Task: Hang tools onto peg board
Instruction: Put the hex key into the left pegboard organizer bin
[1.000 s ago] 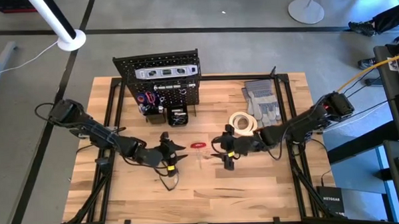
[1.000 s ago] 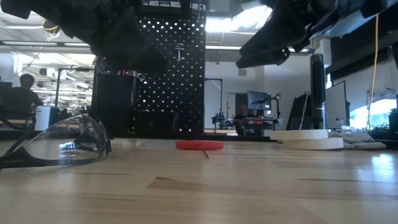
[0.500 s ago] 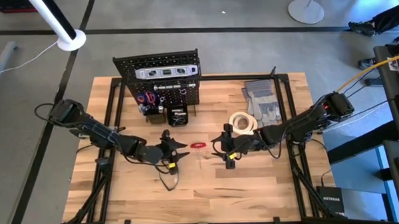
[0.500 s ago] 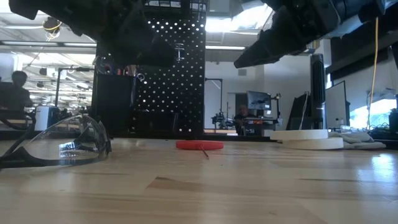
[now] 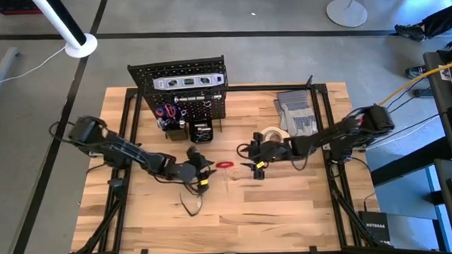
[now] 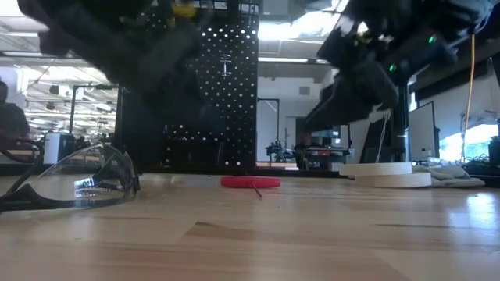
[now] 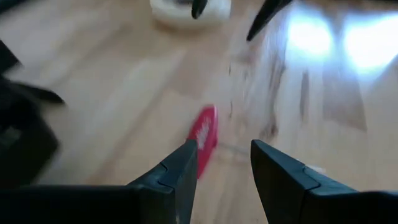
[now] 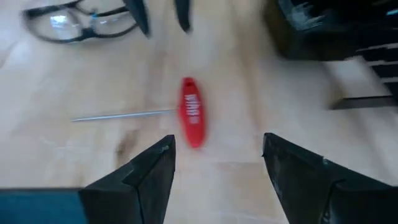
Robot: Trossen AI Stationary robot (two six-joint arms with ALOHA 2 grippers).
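At surface [image 5: 289,208] centre, red-handled tool [image 5: 225,164] is lying flat between left hand [image 5: 205,171] and right hand [image 5: 254,165], both being held open, empty. Peg board [image 5: 178,83] is standing behind; safety glasses [image 6: 74,183] are lying nearby.

Light wood desk [image 5: 289,215], black frame rails along both sides. Peg board [image 5: 179,82] stands upright at 12 o'clock edge. Grey gloves [image 5: 297,113] at 2 o'clock, white tape roll [image 5: 271,137] just beside them, toward centre. Red-handled tool [image 5: 225,164] with thin metal shaft lies flat near desk centre. Safety glasses [image 6: 74,183] rest at about 7 o'clock of centre, lenses clear.
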